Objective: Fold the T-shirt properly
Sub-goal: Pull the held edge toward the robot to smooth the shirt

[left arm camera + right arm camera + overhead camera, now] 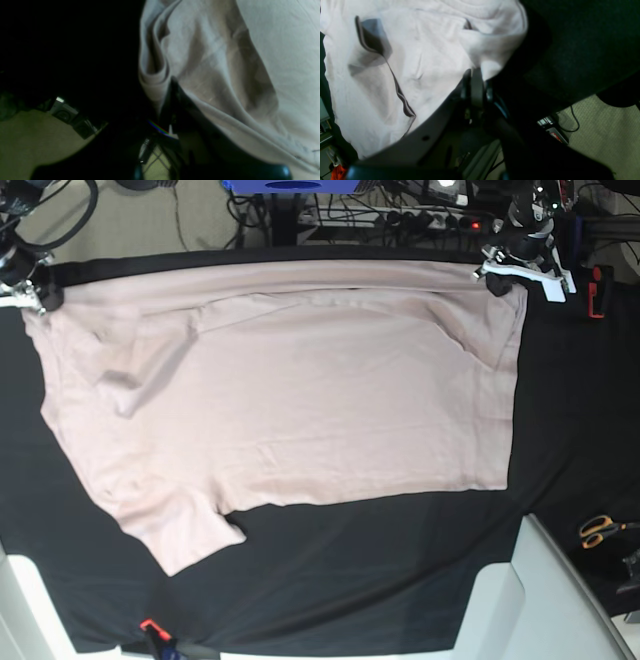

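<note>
Item: T-shirt (290,395), pale pink, spread wide across the black-covered counter (400,580), lightly wrinkled, one sleeve lying toward the near edge.

My left gripper (500,275): at the far corner on the base view's right, closed on the shirt's edge; my wrist view shows fabric bunched between the fingers (172,100).

My right gripper (30,290): at the far corner on the base view's left, clamped on a fold of T-shirt fabric.

Also: scissors (600,530) with orange handles, near the counter's edge, well apart from the shirt.
</note>
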Tool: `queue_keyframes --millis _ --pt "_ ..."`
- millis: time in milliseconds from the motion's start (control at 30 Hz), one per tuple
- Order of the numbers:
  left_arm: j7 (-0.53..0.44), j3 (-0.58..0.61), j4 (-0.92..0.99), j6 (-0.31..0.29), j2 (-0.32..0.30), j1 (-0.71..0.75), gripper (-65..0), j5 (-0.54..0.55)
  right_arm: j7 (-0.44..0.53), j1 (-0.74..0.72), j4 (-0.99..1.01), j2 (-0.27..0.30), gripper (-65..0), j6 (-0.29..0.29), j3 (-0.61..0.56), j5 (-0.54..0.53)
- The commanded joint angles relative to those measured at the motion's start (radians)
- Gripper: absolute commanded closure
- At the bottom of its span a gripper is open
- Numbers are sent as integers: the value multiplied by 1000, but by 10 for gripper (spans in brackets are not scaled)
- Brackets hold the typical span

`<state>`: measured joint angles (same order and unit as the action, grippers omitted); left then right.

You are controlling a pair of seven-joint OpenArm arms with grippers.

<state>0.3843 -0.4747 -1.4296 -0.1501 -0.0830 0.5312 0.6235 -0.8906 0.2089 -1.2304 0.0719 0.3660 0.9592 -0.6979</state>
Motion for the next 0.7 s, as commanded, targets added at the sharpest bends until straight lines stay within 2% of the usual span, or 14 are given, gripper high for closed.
queue_keyframes --millis 0,167,367,400,467,533,567,667 --pt "-25 -8 -10 7 -8 5 0 -20 24 1 -18 21 -2 1 7 -7" --pt "-25 -25 -10 11 32 5 0 -41 23 1 -18 21 -2 1 7 -7" --pt "-25 -22 -10 11 30 11 0 -41 23 1 -16 9 -8 -5 7 -7" --pt "-25 -26 -10 11 32 11 -20 -41 23 1 -16 9 -8 -5 7 -7" --pt "-25 -29 -10 11 32 13 -104 -41 23 2 -16 9 -11 -5 7 -7" --pt "-25 -31 -9 11 32 14 -188 -41 23 2 -16 7 -53 -5 8 -7" --pt "-25 -37 -9 11 32 14 -222 -41 23 2 -16 7 -93 -5 13 -7" --pt "-23 -66 -6 11 47 20 -324 -41 21 2 -18 -14 -279 -5 68 -7"
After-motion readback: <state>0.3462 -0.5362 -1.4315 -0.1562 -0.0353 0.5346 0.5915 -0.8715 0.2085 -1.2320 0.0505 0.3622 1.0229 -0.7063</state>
